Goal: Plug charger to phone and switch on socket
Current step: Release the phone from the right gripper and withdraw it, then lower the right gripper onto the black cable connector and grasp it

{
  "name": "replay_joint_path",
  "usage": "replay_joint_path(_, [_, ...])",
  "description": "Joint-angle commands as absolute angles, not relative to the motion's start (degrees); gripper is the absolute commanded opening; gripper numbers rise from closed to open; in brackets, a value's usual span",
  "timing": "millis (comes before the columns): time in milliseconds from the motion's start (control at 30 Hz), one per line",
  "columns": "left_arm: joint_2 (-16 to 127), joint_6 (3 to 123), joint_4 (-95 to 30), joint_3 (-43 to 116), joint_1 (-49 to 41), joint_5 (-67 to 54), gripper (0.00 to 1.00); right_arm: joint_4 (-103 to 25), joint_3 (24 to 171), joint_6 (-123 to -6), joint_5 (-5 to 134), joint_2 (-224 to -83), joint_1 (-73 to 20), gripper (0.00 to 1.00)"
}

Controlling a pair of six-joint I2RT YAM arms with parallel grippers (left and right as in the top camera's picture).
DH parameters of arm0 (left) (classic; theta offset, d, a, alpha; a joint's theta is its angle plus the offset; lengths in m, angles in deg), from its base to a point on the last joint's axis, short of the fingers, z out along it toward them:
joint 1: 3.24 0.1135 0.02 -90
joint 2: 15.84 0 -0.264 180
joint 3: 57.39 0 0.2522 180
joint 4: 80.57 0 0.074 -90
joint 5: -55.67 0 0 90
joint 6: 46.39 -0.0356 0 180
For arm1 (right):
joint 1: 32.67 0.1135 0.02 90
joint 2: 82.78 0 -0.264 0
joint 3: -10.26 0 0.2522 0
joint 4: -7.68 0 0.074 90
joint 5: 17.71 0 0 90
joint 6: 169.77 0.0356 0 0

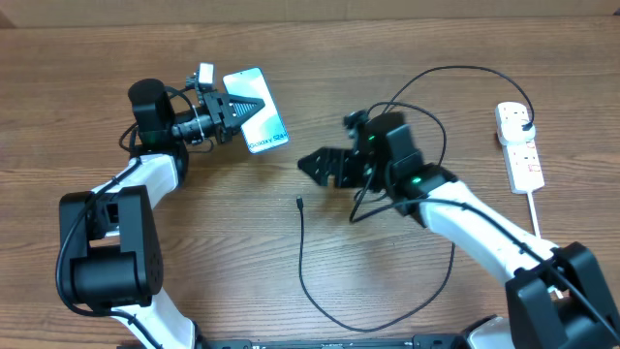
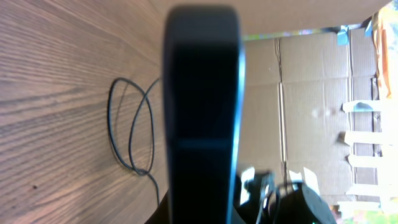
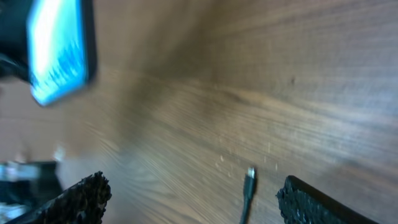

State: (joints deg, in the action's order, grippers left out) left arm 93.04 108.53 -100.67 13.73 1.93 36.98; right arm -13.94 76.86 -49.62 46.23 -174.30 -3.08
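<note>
The phone (image 1: 260, 114), its light blue screen lit, sits at the back left with my left gripper (image 1: 242, 105) shut on its near edge. In the left wrist view only the phone's dark edge (image 2: 202, 112) shows, running up the middle. The charger cable (image 1: 302, 262) loops over the table's middle; its connector tip (image 1: 300, 203) lies free on the wood. My right gripper (image 1: 315, 165) hangs open just behind the tip. From the right wrist, the tip (image 3: 250, 175) lies between the spread fingers (image 3: 81, 199), nearer the right one. The white socket (image 1: 523, 155) lies far right with the black plug (image 1: 523, 118) in it.
The socket's white cord (image 1: 534, 215) trails toward the front right edge. Loops of black cable (image 1: 441, 82) arch behind my right arm (image 1: 465, 213). Cardboard boxes (image 2: 311, 93) stand beyond the table in the left wrist view.
</note>
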Motion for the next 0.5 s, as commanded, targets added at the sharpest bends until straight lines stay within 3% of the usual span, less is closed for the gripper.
replay_joint_path(0, [91.4, 107.2, -101.1, 14.9, 3.0, 36.6, 0.04, -15.8, 76.9, -53.5, 60.7, -172.7, 2.5, 0.88])
replay_joint_path(167, [91.4, 108.3, -101.0, 14.9, 4.0, 35.1, 0.04, -16.8, 76.9, -53.5, 74.3, -173.4, 9.1, 0.86])
replay_joint_path(367, [91.4, 108.6, -100.2, 14.9, 4.7, 35.2, 0.05, -15.4, 76.9, -54.8, 76.7, -178.6, 12.2, 0.86])
replay_joint_path(467, [91.4, 108.3, -99.6, 14.9, 4.7, 35.6, 0.05, -16.4, 76.9, -54.7, 76.7, -179.2, 12.2, 0.79])
